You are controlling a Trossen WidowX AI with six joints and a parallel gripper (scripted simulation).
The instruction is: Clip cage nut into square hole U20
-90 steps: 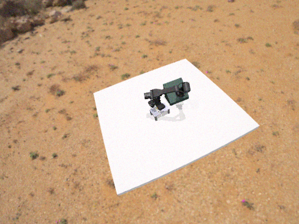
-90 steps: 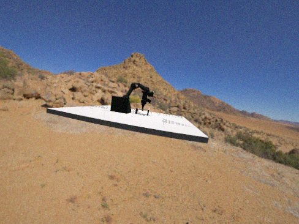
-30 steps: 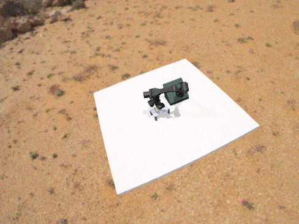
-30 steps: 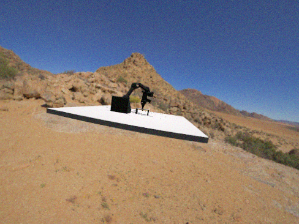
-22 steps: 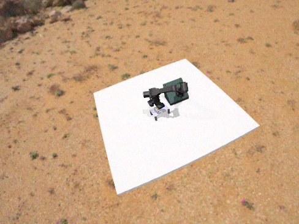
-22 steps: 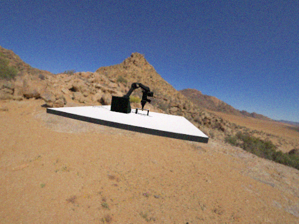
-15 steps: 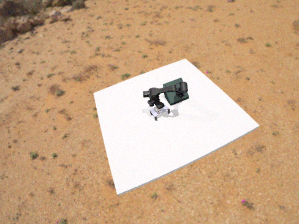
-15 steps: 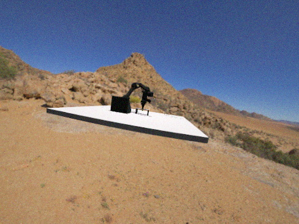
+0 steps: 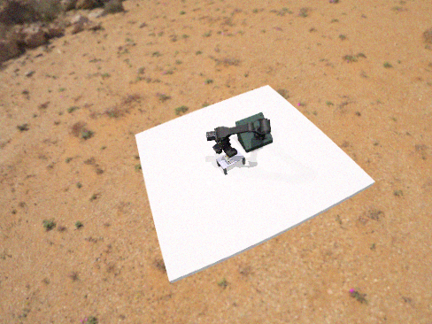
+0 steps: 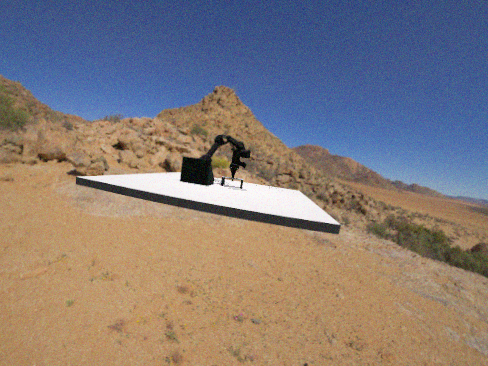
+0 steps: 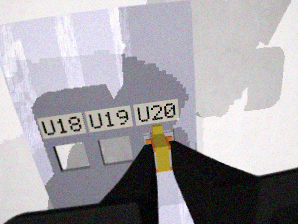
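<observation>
The cage nut (image 11: 162, 152), yellow with orange parts at its sides, is between the two black fingertips in the wrist view. My gripper (image 11: 160, 149) (image 10: 233, 178) is shut on it and points down at the rail plate (image 11: 92, 192) (image 9: 226, 165). The nut is just below the U20 label (image 11: 156, 112) in the wrist view and covers most of the U20 hole, of which only pale bits show at its sides. Whether its wings are in the hole or above it I cannot tell. In the top and exterior views the nut is too small to make out clearly.
The U19 hole (image 11: 116, 150) and the U18 hole (image 11: 72, 155) lie to the left of the nut in the wrist view. The plate stands on short dark legs on the white table top (image 9: 266, 212). The arm's dark green base block (image 9: 248, 141) (image 10: 196, 170) is close beside the plate.
</observation>
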